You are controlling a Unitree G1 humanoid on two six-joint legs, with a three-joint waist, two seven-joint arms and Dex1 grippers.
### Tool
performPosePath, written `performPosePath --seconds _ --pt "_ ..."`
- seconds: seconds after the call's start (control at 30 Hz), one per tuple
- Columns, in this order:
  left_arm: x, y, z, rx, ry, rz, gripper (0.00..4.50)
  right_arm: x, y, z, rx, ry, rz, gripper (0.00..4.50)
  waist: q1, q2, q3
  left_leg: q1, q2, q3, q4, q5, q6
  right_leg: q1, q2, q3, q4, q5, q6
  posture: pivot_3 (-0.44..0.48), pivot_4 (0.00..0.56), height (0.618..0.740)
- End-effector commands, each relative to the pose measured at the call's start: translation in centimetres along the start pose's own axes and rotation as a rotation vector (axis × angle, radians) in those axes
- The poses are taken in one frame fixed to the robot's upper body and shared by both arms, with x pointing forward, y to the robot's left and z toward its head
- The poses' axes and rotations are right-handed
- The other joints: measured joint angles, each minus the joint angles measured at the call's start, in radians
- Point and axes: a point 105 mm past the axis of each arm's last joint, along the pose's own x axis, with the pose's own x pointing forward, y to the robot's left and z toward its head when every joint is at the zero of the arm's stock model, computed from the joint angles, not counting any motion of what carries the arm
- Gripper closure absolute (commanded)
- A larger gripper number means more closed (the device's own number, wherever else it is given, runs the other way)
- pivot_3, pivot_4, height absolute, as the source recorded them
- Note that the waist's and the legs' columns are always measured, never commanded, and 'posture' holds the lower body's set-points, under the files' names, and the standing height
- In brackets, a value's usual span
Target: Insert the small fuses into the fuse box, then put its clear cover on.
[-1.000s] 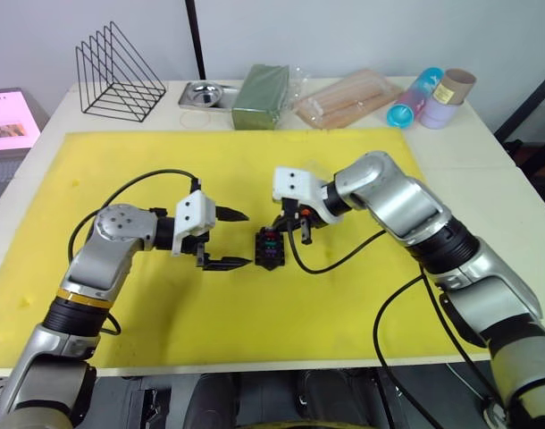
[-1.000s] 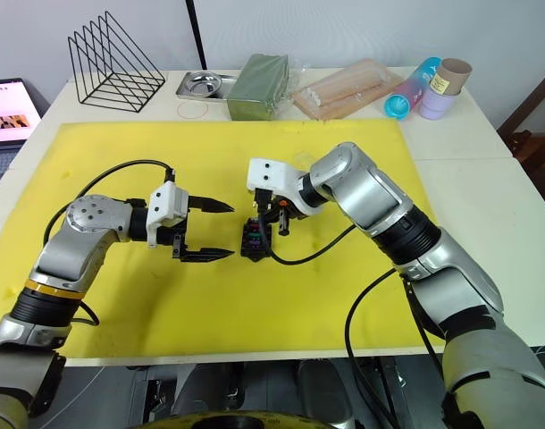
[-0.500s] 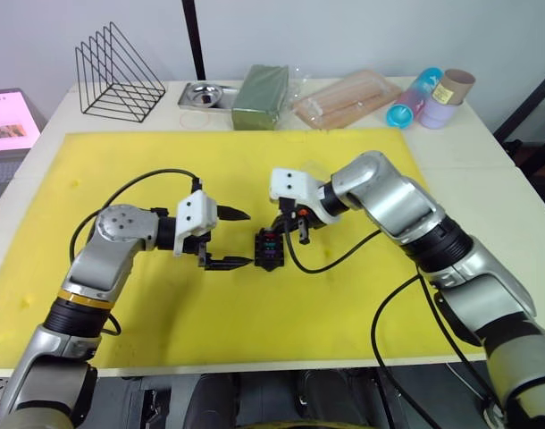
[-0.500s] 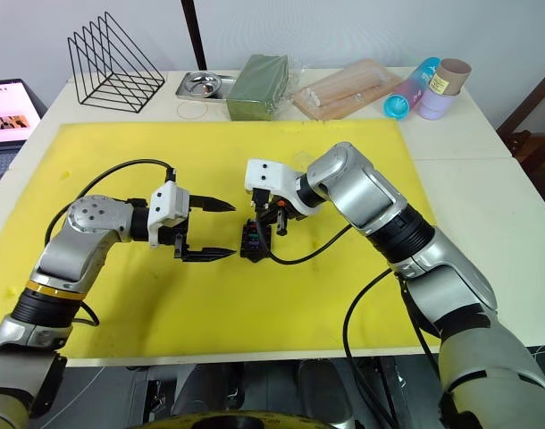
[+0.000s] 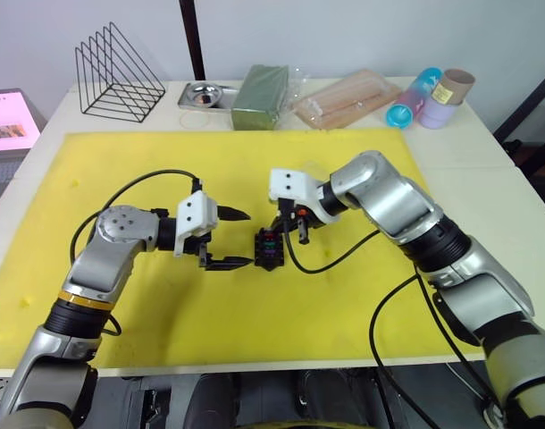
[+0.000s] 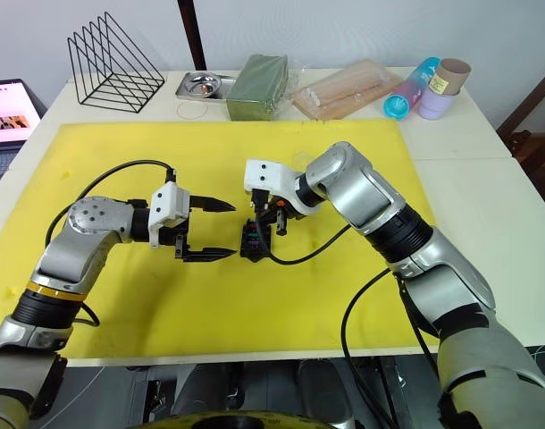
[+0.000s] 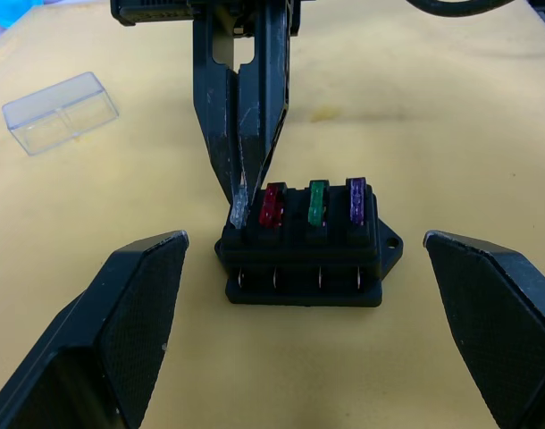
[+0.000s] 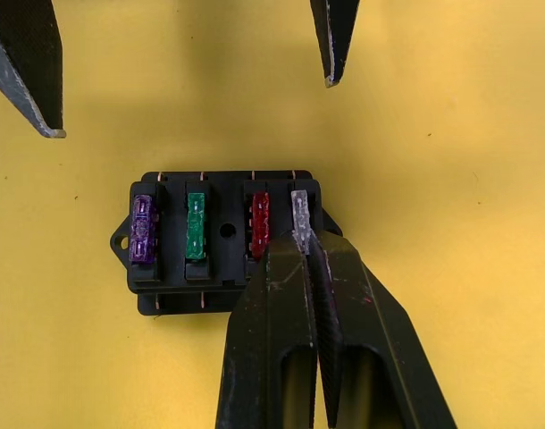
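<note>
My right gripper pinches the pale grey fuse at the end slot of the fuse box, beside the red, green and purple fuses already seated. Left gripper hangs spread wide beside the box. Clear cover lies well behind the box. Risk: pressing off-axis could tilt the fuse or shove the unheld box.

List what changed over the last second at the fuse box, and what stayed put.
Very little changed. The right gripper held its place over the fuse box and stays shut on the pale grey fuse, standing in the end slot. Nothing was released. The left gripper stays open beside the box, the red fuse, green fuse and purple fuse stay seated, and the clear cover lies apart on the mat.
</note>
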Motion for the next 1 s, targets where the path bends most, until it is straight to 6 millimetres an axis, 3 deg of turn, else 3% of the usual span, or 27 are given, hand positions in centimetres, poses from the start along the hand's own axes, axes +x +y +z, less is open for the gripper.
performPosePath --seconds 0.03,0.13,0.23,0.63,1.0 --pt "0.1 -0.1 0.9 0.036 -0.017 -0.006 0.00 -0.4 0.2 0.9 -0.036 -0.017 -0.005 4.49 0.000 0.000 0.000 0.000 0.000 0.000 0.000 0.000 0.000 0.000 0.000 0.000 0.000 0.000 0.000 0.000 0.150 0.740" --pt "0.1 -0.1 0.9 0.034 -0.016 -0.008 0.00 -0.5 0.3 1.0 -0.040 -0.018 -0.005 4.49 0.000 0.000 0.000 0.000 0.000 0.000 0.000 0.000 0.000 0.000 0.000 0.000 0.000 0.000 0.000 0.000 0.150 0.740" --pt "0.1 0.0 0.9 0.032 -0.018 -0.009 0.00 -0.5 0.2 1.1 -0.042 -0.021 -0.017 3.82 0.000 0.000 0.000 0.000 0.000 0.000 0.000 0.000 0.000 0.000 0.000 0.000 0.000 0.000 0.000 0.000 0.150 0.740" --pt "0.1 0.1 0.9 0.029 -0.018 -0.003 0.00 -1.3 -0.3 1.6 -0.066 -0.030 -0.047 3.82 0.000 0.000 0.000 0.000 0.000 0.000 0.000 0.000 0.000 0.000 0.000 0.000 0.000 0.000 0.000 0.000 0.150 0.740" --pt "0.1 0.1 0.9 0.030 -0.017 -0.004 0.00 -3.4 0.2 3.3 -0.069 -0.108 -0.049 3.82 0.001 0.000 0.000 0.000 0.000 0.000 0.000 0.000 0.000 0.000 0.000 0.000 0.000 0.000 0.000 0.000 0.150 0.740"
